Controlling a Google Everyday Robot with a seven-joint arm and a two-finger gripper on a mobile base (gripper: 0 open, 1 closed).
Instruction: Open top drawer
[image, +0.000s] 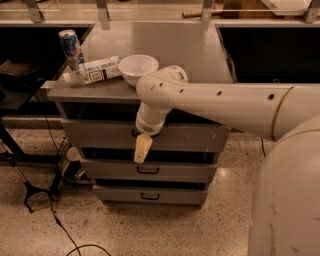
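The top drawer (190, 138) is the wide grey front just under the cabinet top, with pale chips near its right end. A dark gap shows above its front. My gripper (142, 148) hangs from the white arm (210, 102) at the middle of this front, its tan tip reaching down over the drawer's lower edge. The drawer's black centre handle is behind the wrist, but the gripper does not hold it.
Two narrower grey drawers (150, 170) (150, 196) with black handles sit below. On the cabinet top (200, 55) stand a can (70, 47), a lying bottle (97, 69) and a white bowl (138, 67). Cables and a black stand (30, 192) lie on the floor at left.
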